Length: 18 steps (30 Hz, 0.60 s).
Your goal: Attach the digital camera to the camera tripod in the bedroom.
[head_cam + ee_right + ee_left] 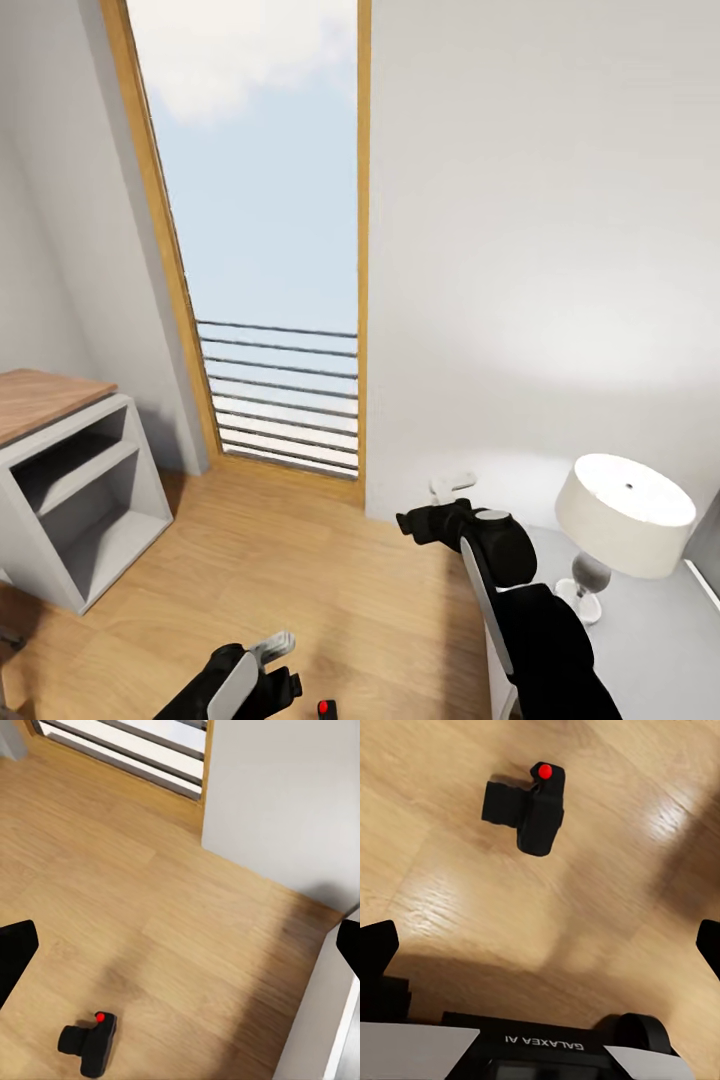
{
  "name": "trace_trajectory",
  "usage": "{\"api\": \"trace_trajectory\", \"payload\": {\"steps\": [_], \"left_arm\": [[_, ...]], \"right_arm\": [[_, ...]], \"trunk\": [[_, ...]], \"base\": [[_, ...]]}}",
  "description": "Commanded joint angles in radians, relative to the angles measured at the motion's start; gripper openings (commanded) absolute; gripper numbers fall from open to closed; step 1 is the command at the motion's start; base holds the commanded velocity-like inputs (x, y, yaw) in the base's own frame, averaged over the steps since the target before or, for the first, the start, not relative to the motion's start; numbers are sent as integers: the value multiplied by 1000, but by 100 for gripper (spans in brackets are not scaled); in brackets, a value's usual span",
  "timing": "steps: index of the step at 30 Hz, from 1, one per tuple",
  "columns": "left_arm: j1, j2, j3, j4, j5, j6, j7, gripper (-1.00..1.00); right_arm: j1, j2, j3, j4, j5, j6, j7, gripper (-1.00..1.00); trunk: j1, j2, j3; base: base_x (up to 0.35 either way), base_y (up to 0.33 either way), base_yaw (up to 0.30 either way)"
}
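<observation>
From the head view, the task looks barely begun: the digital camera (pixel 325 709) lies loose on the wooden floor (pixel 300 560), well short of any stand, and only its red button and a sliver of black body peek in beside the left gripper (pixel 272 655), which hangs low near it with its pale fingers apart and nothing between them. The right gripper (pixel 425 524) is held higher, further from the camera, and whether it is open cannot be told from here. Beyond the camera rises a tall wood-framed window (pixel 265 230) with a barred railing, a grey shelf unit (pixel 70 490) stands off to one side of it, and a white-shaded lamp (pixel 622 515) sits on a grey surface on the other. In the left wrist view the camera (pixel 526 804) rests on its own on the planks ahead of the spread black fingertips (pixel 376 949), untouched, so the pick-up is still to come. In the right wrist view the camera (pixel 90 1041) again lies alone on the floor, well away from the white wall (pixel 285 802), and the dark finger tips (pixel 13 956) at the frame's edges stand wide apart, holding nothing.
</observation>
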Motion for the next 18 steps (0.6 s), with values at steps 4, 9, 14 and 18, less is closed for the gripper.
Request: {"api": "trace_trajectory", "payload": {"steps": [4, 9, 14, 18], "left_arm": [[-1, 1, -6, 0, 11, 0, 9, 100], [-3, 4, -3, 1, 16, 0, 10, 100], [-25, -4, 3, -4, 22, 2, 10, 100], [-59, -1, 8, 2, 27, 3, 8, 100]], "right_arm": [[1, 0, 1, -2, 11, 4, 9, 100], [-1, 2, 1, -3, 10, 4, 9, 100], [-15, 1, -3, -3, 11, 4, 9, 100], [-25, 1, -4, -3, 12, 4, 9, 100]], "trunk": [[15, -29, -14], [35, -64, -29], [54, -99, -45], [69, -127, -59]], "base": [[0, 0, 0], [0, 0, 0], [0, 0, 0], [0, 0, 0]]}}
